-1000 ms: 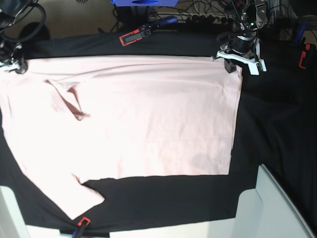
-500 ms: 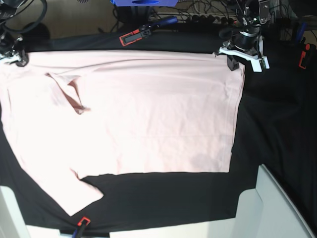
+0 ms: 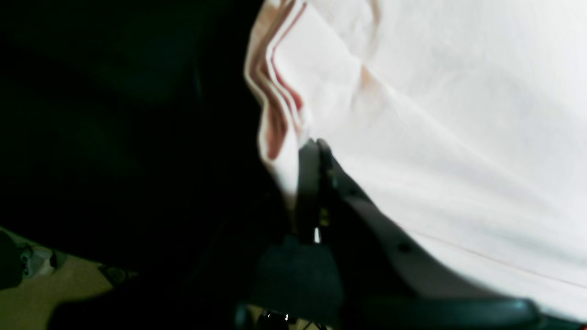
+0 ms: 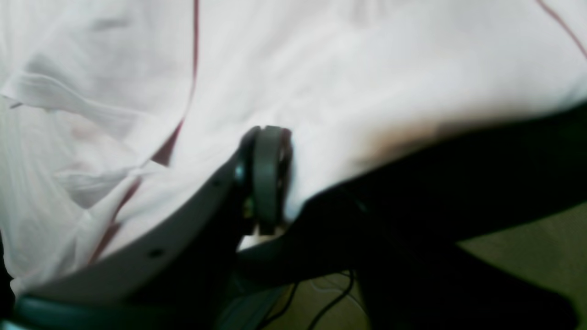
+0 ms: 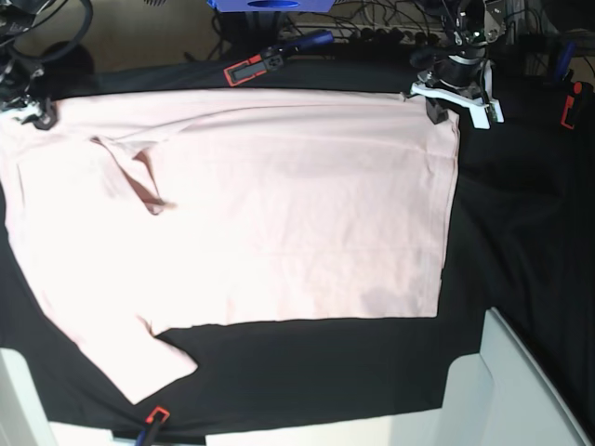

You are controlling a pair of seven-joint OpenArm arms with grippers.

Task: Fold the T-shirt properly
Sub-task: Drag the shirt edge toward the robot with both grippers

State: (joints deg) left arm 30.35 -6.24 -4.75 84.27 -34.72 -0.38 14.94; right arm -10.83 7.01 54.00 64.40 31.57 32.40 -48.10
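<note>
At the far left of the base view, your right gripper [image 5: 33, 113] sits on the upper left corner of the T-shirt [image 5: 279, 214], at the back edge of the black table cloth [image 5: 521, 242]. In the right wrist view the picture is blurred: you see one grey finger [image 4: 267, 174] lying against the pink fabric near its edge, but you cannot tell whether the jaws are parted or pinching cloth.

The T-shirt lies spread flat across the left and middle of the table cloth, plain side up, its long top edge running along the back between your two grippers. Near the upper left a small flap of fabric [image 5: 139, 175] is turned over and casts a shadow. One sleeve [image 5: 139, 358] points toward the front left corner, ending just beside a red-and-black clamp [image 5: 155, 416] at the table's front edge. Another clamp [image 5: 249, 68] sits behind the shirt's top edge, apart from it.

Further right, your left gripper [image 5: 446, 104] stands at the shirt's upper right corner. The left wrist view shows its fingers [image 3: 308, 183] pressed together with the layered hem caught at their tips, so it is grasping the T-shirt. Right of the shirt the table cloth lies bare, with a third red clamp [image 5: 569, 107] at its far right edge and a white panel [image 5: 521, 390] at the front right.
</note>
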